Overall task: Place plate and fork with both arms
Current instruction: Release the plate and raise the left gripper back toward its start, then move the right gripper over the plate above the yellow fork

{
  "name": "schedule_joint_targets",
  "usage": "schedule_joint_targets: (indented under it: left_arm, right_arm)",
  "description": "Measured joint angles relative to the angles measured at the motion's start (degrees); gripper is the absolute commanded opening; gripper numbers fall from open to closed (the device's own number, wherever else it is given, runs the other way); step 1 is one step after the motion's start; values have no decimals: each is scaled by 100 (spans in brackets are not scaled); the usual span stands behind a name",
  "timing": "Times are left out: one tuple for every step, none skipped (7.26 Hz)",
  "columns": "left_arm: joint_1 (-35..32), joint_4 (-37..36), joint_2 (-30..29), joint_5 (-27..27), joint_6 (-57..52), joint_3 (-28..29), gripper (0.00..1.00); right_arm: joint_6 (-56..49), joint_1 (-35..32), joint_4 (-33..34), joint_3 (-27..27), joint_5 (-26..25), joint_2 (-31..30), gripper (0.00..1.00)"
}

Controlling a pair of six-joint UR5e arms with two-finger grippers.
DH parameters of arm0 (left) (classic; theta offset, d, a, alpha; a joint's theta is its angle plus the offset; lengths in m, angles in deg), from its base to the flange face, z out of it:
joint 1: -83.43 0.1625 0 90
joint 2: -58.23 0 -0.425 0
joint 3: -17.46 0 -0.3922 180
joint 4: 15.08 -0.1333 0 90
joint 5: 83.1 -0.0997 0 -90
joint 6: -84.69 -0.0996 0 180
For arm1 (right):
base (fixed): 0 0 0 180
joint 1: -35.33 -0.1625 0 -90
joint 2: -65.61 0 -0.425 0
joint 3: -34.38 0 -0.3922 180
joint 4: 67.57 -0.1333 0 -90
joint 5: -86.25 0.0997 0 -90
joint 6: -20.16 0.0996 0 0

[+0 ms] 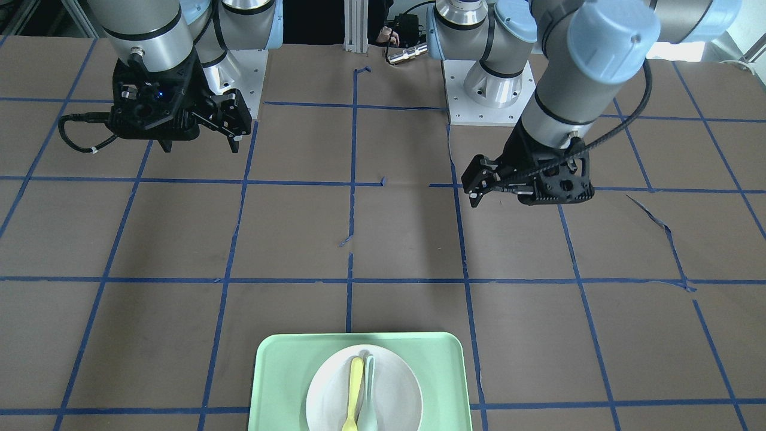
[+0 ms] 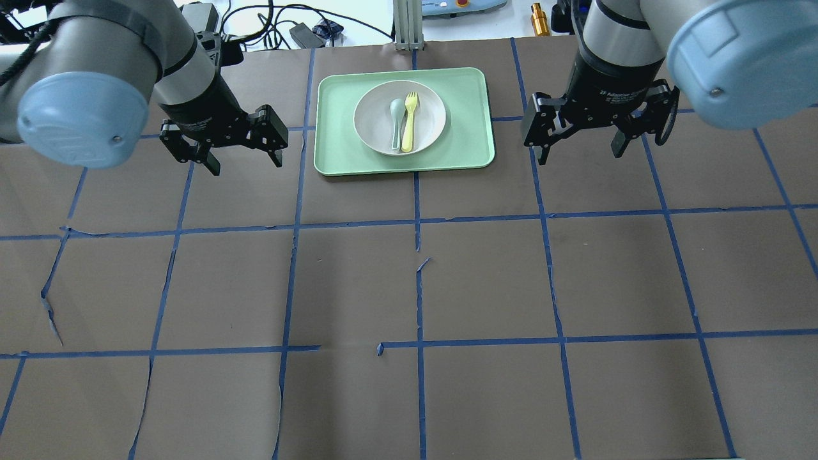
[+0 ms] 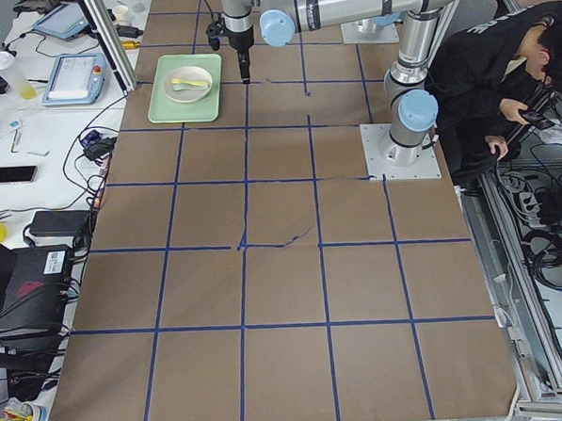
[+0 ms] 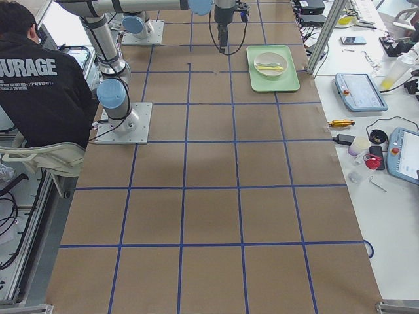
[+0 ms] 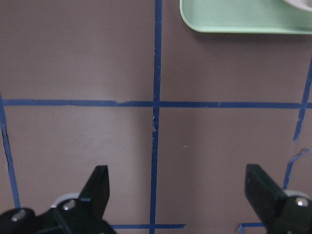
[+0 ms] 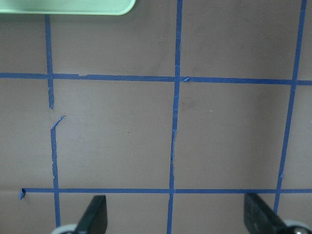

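Observation:
The off-white plate lies in the mint-green tray at the table's far middle. The pale-yellow fork lies on the plate, right beside a grey-green spoon. My left gripper hangs open and empty above the table, left of the tray. My right gripper hangs open and empty to the right of the tray. In the front view the plate, fork and tray sit at the bottom. The left wrist view shows a tray corner.
Brown paper with a blue tape grid covers the table. The arm bases stand on the robot's side. A seated person is beside the robot. Cables, tablets and tools lie on the benches past the tray's end.

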Motion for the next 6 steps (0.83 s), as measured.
schedule_joint_targets:
  left_arm:
    - [-8, 197, 219, 4, 50, 101, 100]
    - [-17, 368, 329, 5, 39, 202, 100]
    - [-22, 448, 376, 0, 20, 251, 100]
    - [-25, 475, 402, -7, 11, 259, 100]
    - [-27, 469, 405, -54, 12, 253, 100]
    - [-33, 443, 390, -183, 24, 237, 100]
  right_arm:
    - [0, -1, -4, 0, 0, 0, 100]
    - [2, -2, -6, 0, 0, 0, 100]
    - [10, -5, 15, 5, -2, 5, 100]
    - [34, -14, 133, 22, 5, 37, 100]
    - [62, -60, 309, 38, 14, 114, 100]
    - [75, -188, 487, 23, 8, 247, 100]
